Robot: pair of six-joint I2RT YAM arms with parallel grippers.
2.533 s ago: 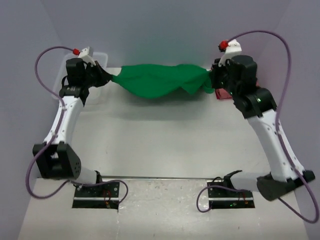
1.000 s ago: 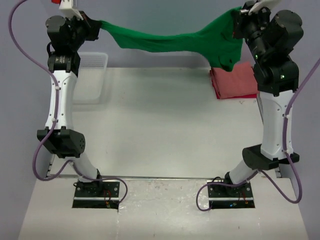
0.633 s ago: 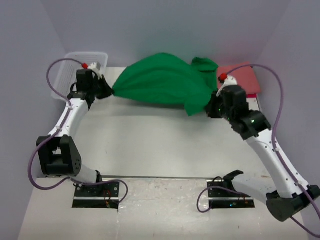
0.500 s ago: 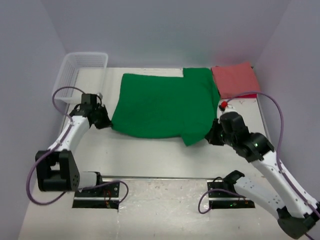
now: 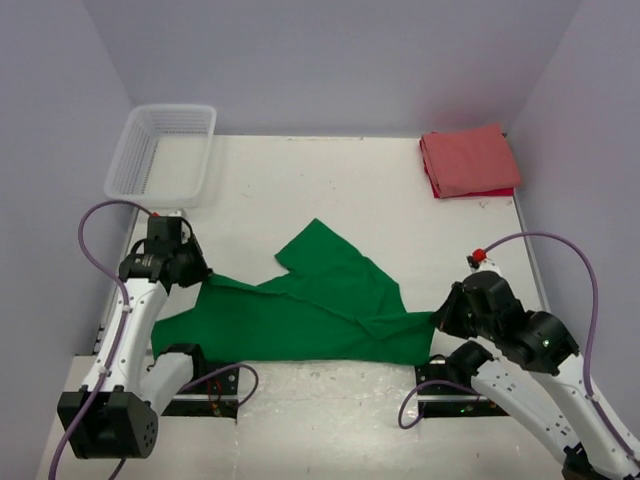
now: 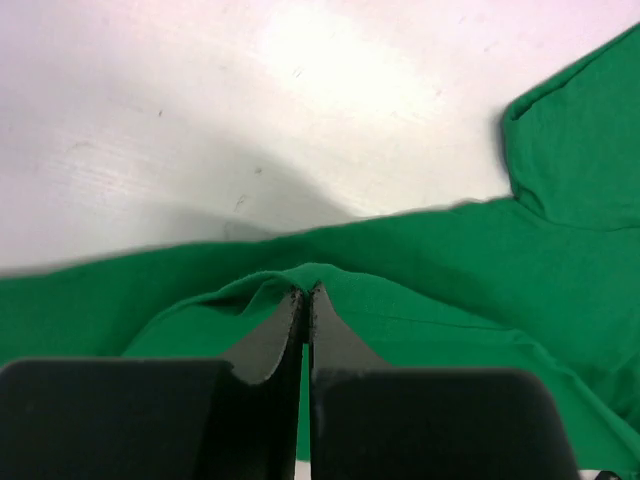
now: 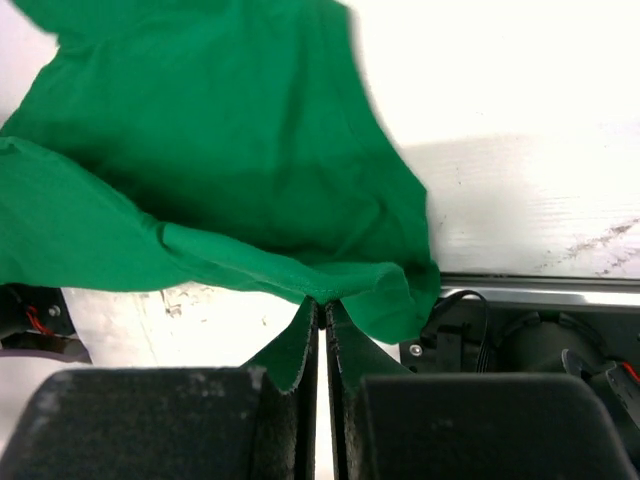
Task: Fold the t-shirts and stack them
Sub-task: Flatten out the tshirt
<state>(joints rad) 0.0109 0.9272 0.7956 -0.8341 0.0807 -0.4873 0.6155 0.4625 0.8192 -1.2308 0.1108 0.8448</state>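
Note:
A bright green t-shirt (image 5: 320, 305) lies spread near the table's front edge, one part folded back toward the middle. My left gripper (image 5: 203, 277) is shut on its left edge; the wrist view shows the cloth (image 6: 420, 270) pinched at the fingertips of the left gripper (image 6: 306, 292). My right gripper (image 5: 438, 318) is shut on the shirt's right corner, where the cloth (image 7: 230, 150) bunches at the tips of the right gripper (image 7: 321, 302) over the table's front edge. A salmon-red t-shirt (image 5: 468, 161) lies folded at the back right.
A white mesh basket (image 5: 162, 152) stands at the back left. The arm bases and cables (image 5: 190, 385) sit along the near edge, with the right base mount (image 7: 500, 340) just beside the right gripper. Purple walls close in the sides and back.
Both grippers have pulled the green t-shirt from the middle of the table down toward the near edge. Its far part has folded over onto itself.

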